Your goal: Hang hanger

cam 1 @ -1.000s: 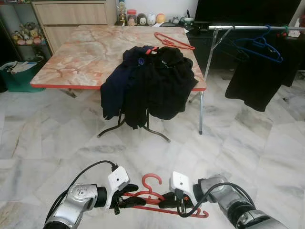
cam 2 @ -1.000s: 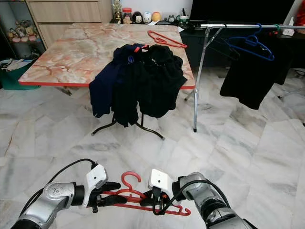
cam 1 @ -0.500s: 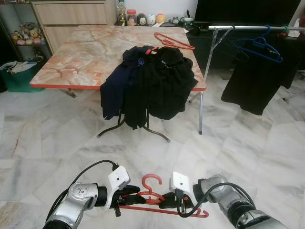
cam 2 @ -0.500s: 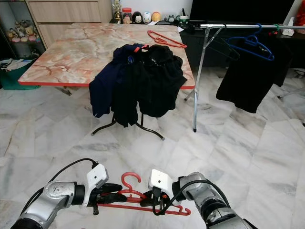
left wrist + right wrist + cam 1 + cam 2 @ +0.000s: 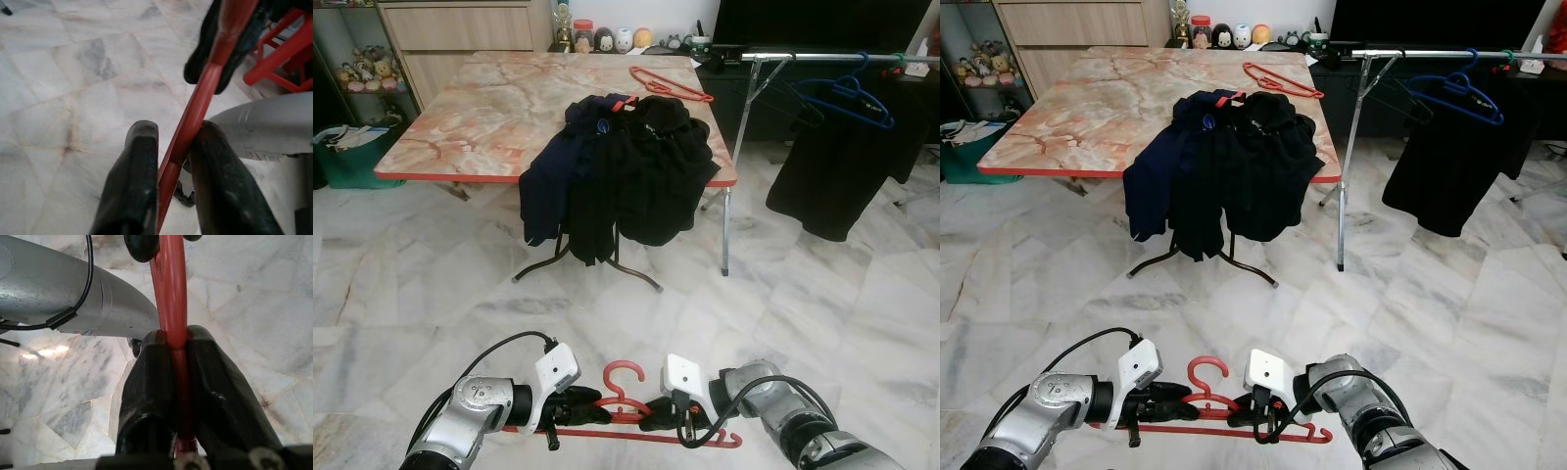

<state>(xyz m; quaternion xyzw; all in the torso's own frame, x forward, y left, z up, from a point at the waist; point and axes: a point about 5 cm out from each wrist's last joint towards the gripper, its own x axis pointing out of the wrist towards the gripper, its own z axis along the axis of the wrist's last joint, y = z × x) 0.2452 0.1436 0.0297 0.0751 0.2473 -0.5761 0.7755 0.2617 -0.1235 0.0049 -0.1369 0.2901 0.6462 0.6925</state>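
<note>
Both grippers hold a red plastic hanger point(image 5: 623, 380) low in front of me, well above the marble floor, hook up and bottom bar nearly level. My left gripper point(image 5: 594, 415) is slightly open around the hanger's left shoulder; in the left wrist view the red bar point(image 5: 195, 112) runs between its fingers point(image 5: 132, 186). My right gripper point(image 5: 651, 415) is shut on the right shoulder, its fingers point(image 5: 151, 377) pinching the bar point(image 5: 171, 284). Far to the right stands a clothes rack with a silver rail point(image 5: 822, 57).
On the rail hang a blue hanger point(image 5: 850, 96) and a black garment point(image 5: 837, 166). A marble-topped table point(image 5: 480, 117) stands ahead, with a pile of dark clothes point(image 5: 626, 166) over its front edge and another red hanger point(image 5: 671, 86). A green basket point(image 5: 347, 162) sits far left.
The hanger's left end has dropped, so its bottom bar now lies nearly level and reaches further left. My left gripper has shifted slightly. The black garment on the rack has swayed.
</note>
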